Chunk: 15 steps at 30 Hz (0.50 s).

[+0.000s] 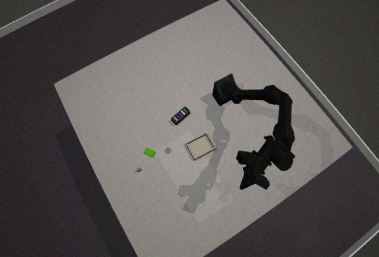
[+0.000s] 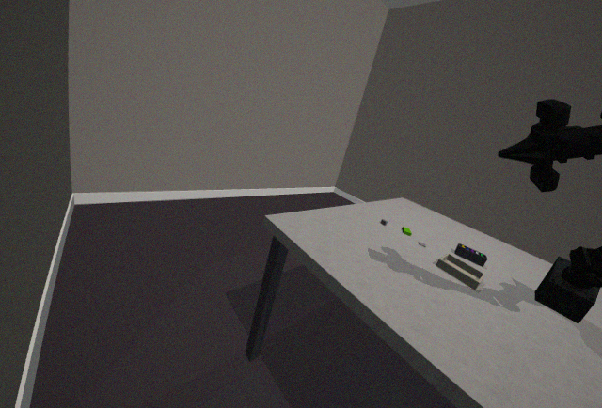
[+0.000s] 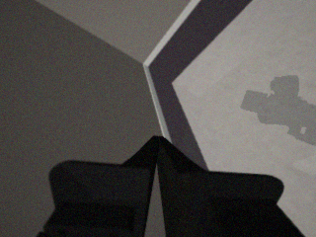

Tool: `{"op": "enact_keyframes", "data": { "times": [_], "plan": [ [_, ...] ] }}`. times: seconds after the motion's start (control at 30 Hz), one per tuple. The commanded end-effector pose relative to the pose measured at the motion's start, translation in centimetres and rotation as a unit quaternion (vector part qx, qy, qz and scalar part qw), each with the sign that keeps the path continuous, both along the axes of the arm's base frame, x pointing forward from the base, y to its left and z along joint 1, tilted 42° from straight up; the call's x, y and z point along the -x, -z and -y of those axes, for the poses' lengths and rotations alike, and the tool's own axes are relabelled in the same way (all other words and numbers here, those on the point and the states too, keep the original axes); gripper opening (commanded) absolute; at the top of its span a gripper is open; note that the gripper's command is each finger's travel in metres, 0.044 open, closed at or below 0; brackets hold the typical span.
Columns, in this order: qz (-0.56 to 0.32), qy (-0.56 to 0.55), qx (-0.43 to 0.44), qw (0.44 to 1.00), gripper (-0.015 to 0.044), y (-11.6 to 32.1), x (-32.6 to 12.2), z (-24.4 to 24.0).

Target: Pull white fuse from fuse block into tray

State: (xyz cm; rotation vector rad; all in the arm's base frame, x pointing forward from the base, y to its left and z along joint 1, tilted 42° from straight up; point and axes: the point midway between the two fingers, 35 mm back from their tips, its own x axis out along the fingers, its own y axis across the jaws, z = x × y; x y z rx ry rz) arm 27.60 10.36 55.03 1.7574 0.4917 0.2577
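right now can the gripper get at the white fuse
Probably yes, but not yet. The gripper is shut, raised high and well away from the fuse block. Nothing stands over the white fuse, so the way down looks free, though its neighbours sit close and the fingers must open first.

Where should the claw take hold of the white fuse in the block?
Grip the white fuse by its top, which shows above the block, coming straight down from above. Coloured fuses sit close on both sides along the row, so close across the row. The claw, shut now, must open first.
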Motion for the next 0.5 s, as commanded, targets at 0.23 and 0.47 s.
{"op": "enact_keyframes", "data": {
  "times": [0.23, 0.47],
  "plan": [
    [-0.052, 0.006, 0.074, 0.996, 0.0066, 5.7, -4.5, 0.7],
    [-0.143, 0.004, 0.137, 0.98, 0.0066, 14.4, -9.8, 3.0]
  ]
}}
